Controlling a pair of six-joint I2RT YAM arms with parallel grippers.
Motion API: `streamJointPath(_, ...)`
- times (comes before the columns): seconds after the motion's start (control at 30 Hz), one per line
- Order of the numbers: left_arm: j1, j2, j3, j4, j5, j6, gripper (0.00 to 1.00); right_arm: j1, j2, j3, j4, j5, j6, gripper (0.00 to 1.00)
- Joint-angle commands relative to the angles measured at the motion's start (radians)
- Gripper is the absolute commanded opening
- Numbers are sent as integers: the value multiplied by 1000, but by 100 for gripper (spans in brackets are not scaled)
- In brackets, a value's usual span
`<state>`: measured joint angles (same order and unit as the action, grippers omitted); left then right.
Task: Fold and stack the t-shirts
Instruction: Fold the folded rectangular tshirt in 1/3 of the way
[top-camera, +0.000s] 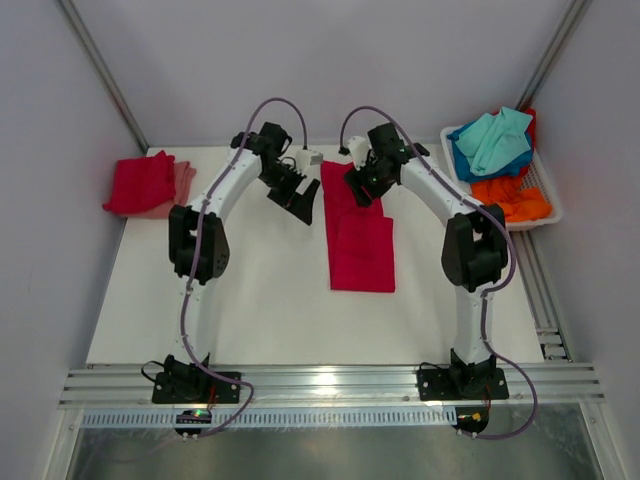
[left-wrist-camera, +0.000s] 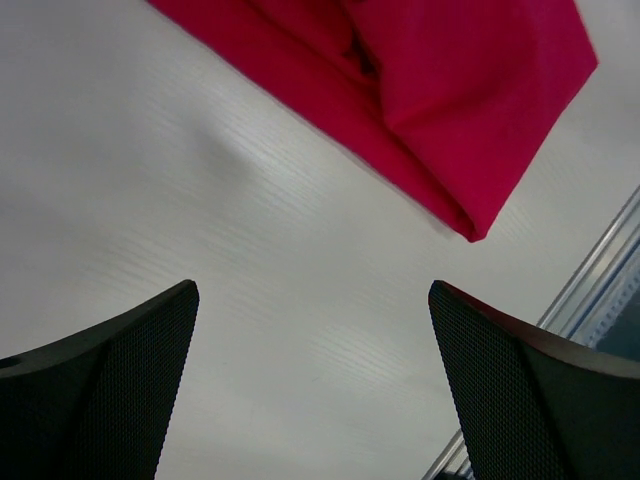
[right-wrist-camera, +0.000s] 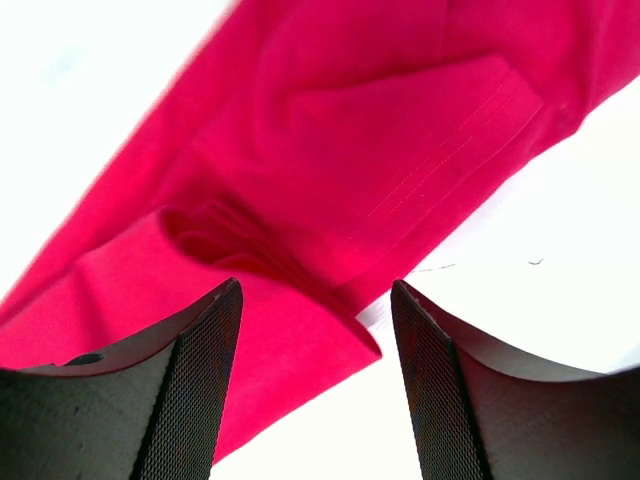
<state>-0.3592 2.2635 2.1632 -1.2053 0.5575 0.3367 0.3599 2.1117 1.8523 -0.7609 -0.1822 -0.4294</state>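
Note:
A crimson t-shirt (top-camera: 358, 238) lies folded into a long strip in the middle of the table, running front to back. My left gripper (top-camera: 303, 211) is open and empty, hovering just left of the strip's far end; the shirt's corner (left-wrist-camera: 480, 120) shows ahead of its fingers. My right gripper (top-camera: 364, 193) is open above the strip's far end, with a folded corner of the shirt (right-wrist-camera: 330, 300) lying below its fingers, not pinched. A stack of folded red and pink shirts (top-camera: 148, 184) sits at the far left.
A white basket (top-camera: 547, 195) at the far right holds teal, blue, orange and red shirts (top-camera: 497, 142). A metal rail (top-camera: 330, 385) runs along the table's near edge.

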Motion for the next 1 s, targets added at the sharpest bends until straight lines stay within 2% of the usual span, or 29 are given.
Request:
streamJointPath(0.0,8,-12,75,65,180,-89,99,1,-130,-24,14,-65,73,66)
streamJointPath(0.07,19,23,140,69,304,-165,99,-1,-150,-39,67,24,133,65)
streamJointPath(0.13,34,94,199,82,422,-290,99,-3,-157,-42,86,195,207,69)
streamJointPath(0.17,37,116,234,98,448,-338,99,-4,-159,-48,87,254,218,70)
streamJointPath(0.23,43,133,210,162,467,-413,99,-10,-186,-108,107,303,207,70)
streamJointPath(0.3,42,120,154,159,482,-401,99,-25,-208,-155,86,264,199,72)
streamJointPath(0.33,42,111,136,138,490,-395,99,-47,-226,-166,45,160,187,72)
streamJointPath(0.37,42,110,120,129,501,-387,99,-58,-237,-180,28,121,192,72)
streamJointPath(0.5,39,102,43,106,458,-352,99,-104,-294,-299,-14,-11,189,73)
streamJointPath(0.67,9,171,144,21,415,-263,99,-105,-340,-387,1,-13,158,73)
streamJointPath(0.97,-40,260,244,29,361,-203,99,-107,-348,-410,12,-26,141,73)
